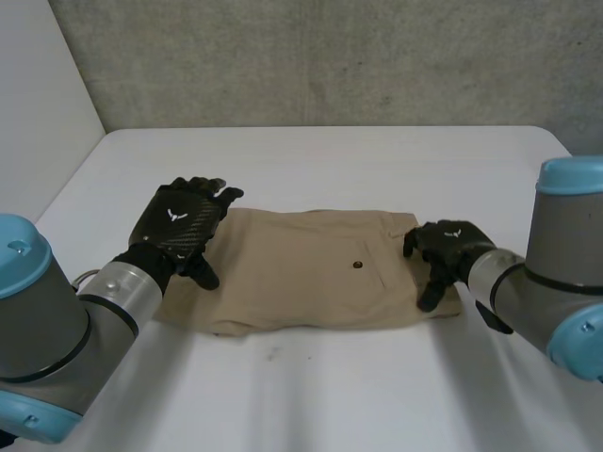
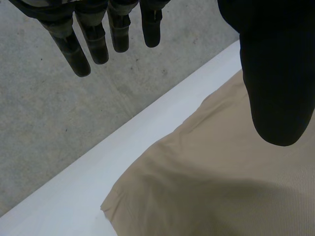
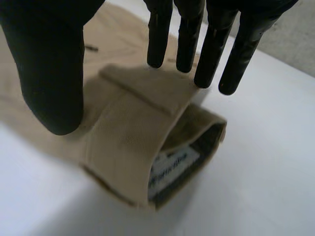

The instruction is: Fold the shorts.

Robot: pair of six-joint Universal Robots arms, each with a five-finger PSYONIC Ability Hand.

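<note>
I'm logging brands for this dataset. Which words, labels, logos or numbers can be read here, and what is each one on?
No words or numbers can be read.
White label inside the waistband of the shorts: dark print, too blurred to read.
Back of the left hand and of the right hand: a white winged emblem on each, a sign without letters.

This looks like a bare robot test lab. A plain white table (image 1: 330, 155) stands before a rough grey concrete wall (image 1: 330, 56) at twelve o'clock. A blank white panel (image 1: 38, 104) closes ten o'clock. Grey, blue-capped machine arms enter: left arm (image 1: 57, 325) at seven o'clock, right arm (image 1: 561, 273) at four.
</note>
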